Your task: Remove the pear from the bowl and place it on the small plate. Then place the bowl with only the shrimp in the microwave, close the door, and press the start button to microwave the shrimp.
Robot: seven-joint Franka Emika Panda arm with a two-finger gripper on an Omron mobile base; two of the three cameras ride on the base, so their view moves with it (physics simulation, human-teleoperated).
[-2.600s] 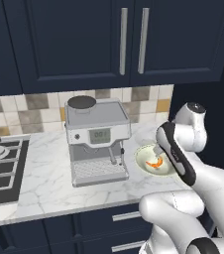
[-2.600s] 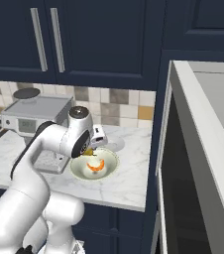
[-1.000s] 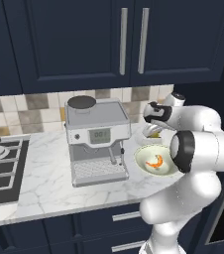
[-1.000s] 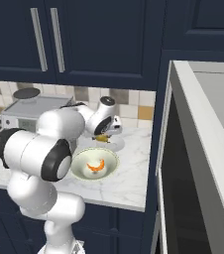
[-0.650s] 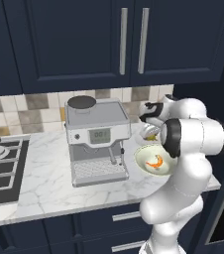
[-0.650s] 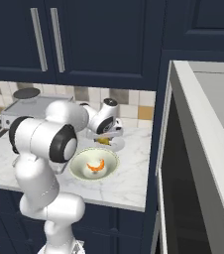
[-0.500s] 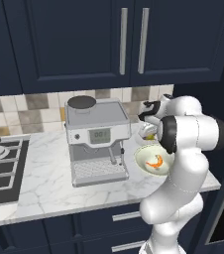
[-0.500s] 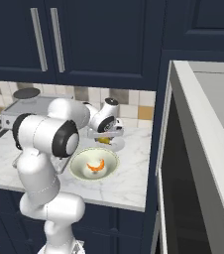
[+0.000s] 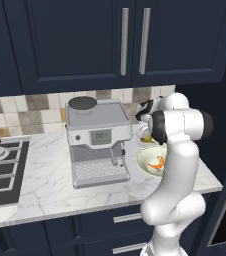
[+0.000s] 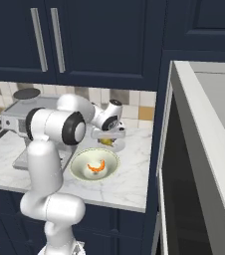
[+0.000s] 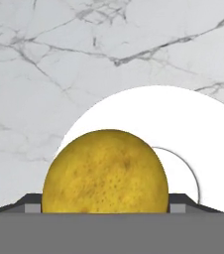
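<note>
The gripper (image 10: 108,140) hangs over the back of the counter (image 10: 129,184), jaws clamped wide around the pear (image 11: 105,171), which sits between the fingertips and fills the lower middle of the hand view. Behind the fruit in that view, toward one o'clock, lies the small plate (image 11: 193,129) on the marble, so the pear looks to be above the saucer and not yet set down. In the right base view the bowl (image 10: 80,164) sits toward seven o'clock of the gripper, holding the shrimp (image 10: 95,167) alone. By my reading, the fruit is out of the bowl, but letting it go onto the plate is left. Then come carrying the bowl to the microwave (image 10: 204,149), whose door (image 10: 163,199) stands open at the right, shutting it, and pressing start.
</note>
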